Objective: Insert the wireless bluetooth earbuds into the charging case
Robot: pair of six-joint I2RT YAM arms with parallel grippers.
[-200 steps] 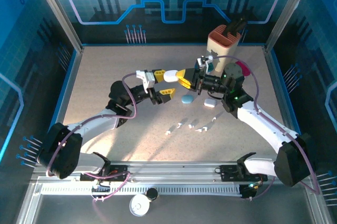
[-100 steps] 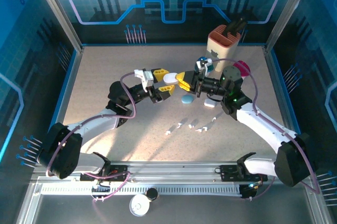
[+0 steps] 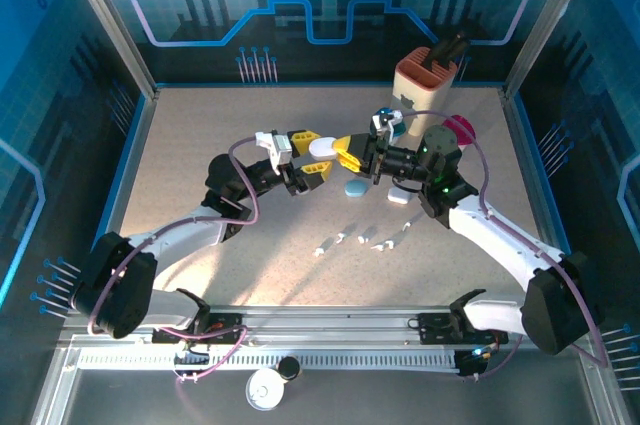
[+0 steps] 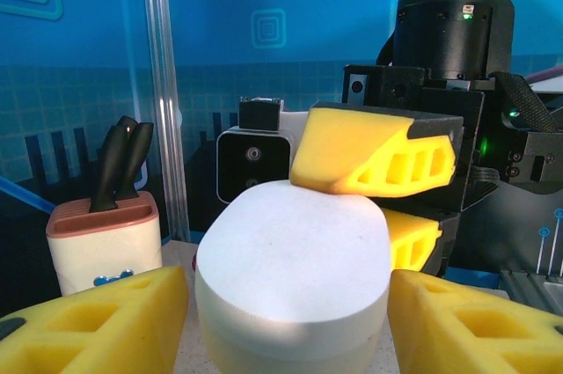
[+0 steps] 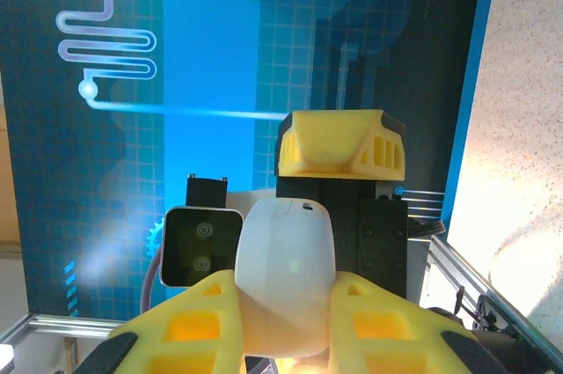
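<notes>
A white pebble-shaped charging case (image 3: pixel 322 147) hangs closed above the table's middle, held by the right gripper only. My right gripper (image 3: pixel 344 152) is shut on its right end; in the right wrist view its yellow fingers (image 5: pixel 189 326) clamp the case (image 5: pixel 283 268) on both sides. My left gripper (image 3: pixel 312 152) comes from the left, and in the left wrist view its pads (image 4: pixel 97 326) sit on either side of the case (image 4: pixel 290 277), not yet gripping it. Several tiny white earbuds (image 3: pixel 365 236) lie scattered on the table in front of the grippers.
A pale blue case (image 3: pixel 355 187) and a small white case (image 3: pixel 398 196) lie on the table under the right gripper. A knife block (image 3: pixel 425 80) stands at the back right, with a pink object (image 3: pixel 461 127) and a shiny blue item (image 3: pixel 388 117) near it.
The left gripper's fingers have closed a little but do not yet grip the white case. The right gripper has kept its grip and barely moved.
</notes>
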